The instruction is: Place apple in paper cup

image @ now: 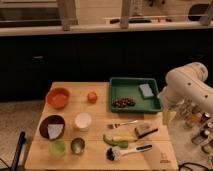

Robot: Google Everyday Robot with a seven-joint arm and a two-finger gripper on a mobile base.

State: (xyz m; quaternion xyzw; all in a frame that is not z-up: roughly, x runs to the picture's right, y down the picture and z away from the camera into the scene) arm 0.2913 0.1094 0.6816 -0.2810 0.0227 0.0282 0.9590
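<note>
The apple (92,97), small and reddish-orange, lies on the wooden table (95,158) between an orange bowl and a green tray. The white paper cup (82,121) stands upright a little nearer to me than the apple and slightly left of it. My white arm (186,82) hangs at the table's right side. Its gripper (167,113) is low beside the tray's right front corner, far right of the apple and the cup. Nothing shows in it.
An orange bowl (58,97) sits left of the apple. A dark bowl (52,127), a green cup (58,147) and a metal cup (77,145) stand front left. A green tray (135,83) holds a sponge and dark fruit. A fork (121,124), a dish brush (127,151) and vegetables (117,139) lie front right.
</note>
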